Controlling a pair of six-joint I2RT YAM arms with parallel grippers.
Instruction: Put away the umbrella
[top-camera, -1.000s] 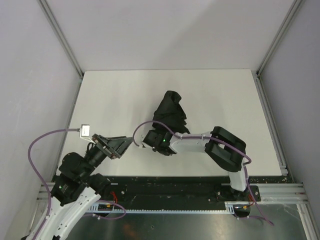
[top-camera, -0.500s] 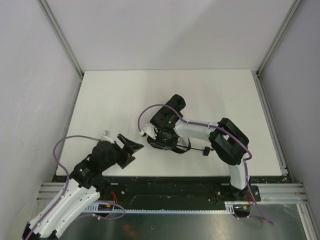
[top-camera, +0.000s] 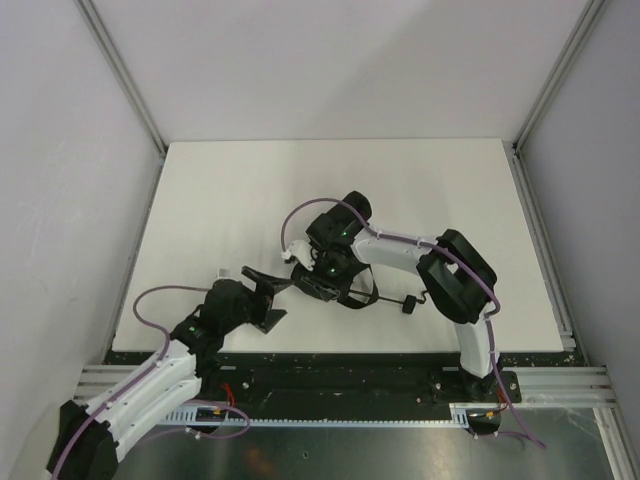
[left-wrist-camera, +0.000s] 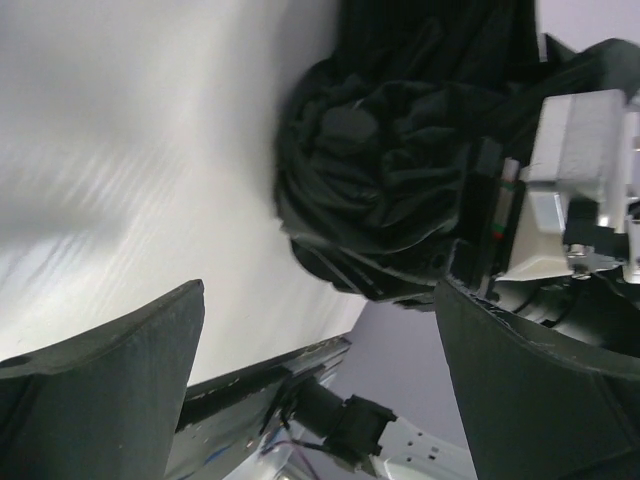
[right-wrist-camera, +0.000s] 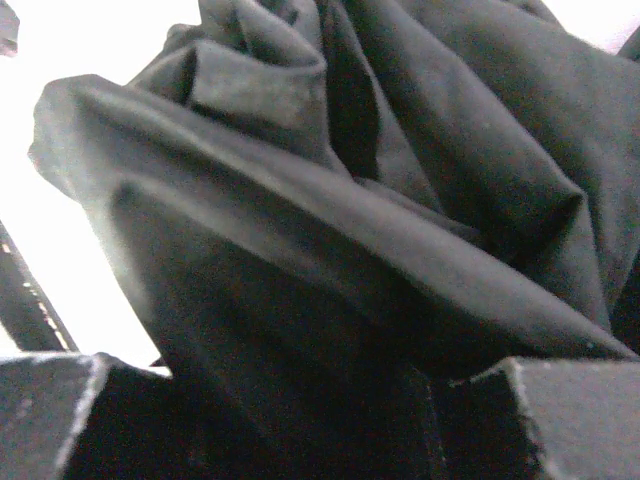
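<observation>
Umbrella: we see the umbrella (top-camera: 350, 292) collapsed into a crumpled black bundle on the white table (top-camera: 220, 200). It lies a little toward the near edge from the table's middle, and most of it is hidden under the right arm's wrist in the top view.

Thin rod: a thin rod (top-camera: 390, 301) runs out of the bundle toward the right and ends in a small dark knob that rests on the table.

Right gripper: the right gripper (top-camera: 322, 272) comes down onto the bundle from above. In its own wrist view the right gripper (right-wrist-camera: 300, 400) has its fingers (right-wrist-camera: 560, 420) at the bottom edge. They are closed partway, and a thick wad of the umbrella (right-wrist-camera: 330, 200) fabric is bunched in the gap between them. We read this as a grip on the canopy cloth.

Left gripper: the left gripper (top-camera: 280, 297) sits low, just left of the bundle, and points at it. Its jaws are spread as wide as they go and it holds nothing.

Left wrist view: the left gripper's (left-wrist-camera: 320, 300) fingers (left-wrist-camera: 110, 390) frame the scene. The umbrella (left-wrist-camera: 380, 180) shows ahead of them as a rosette of folded cloth on the table (left-wrist-camera: 120, 120), its edge meeting the right-hand fingertip in the view. The right gripper (left-wrist-camera: 500, 230) is pressed against the bundle's far side.

Contact: we cannot tell whether the left fingertips touch the cloth in the top view. The left wrist view shows one of them overlapping its edge.

Cables: a purple cable (top-camera: 150, 300) loops along the left arm, and another runs along the right arm.
</observation>
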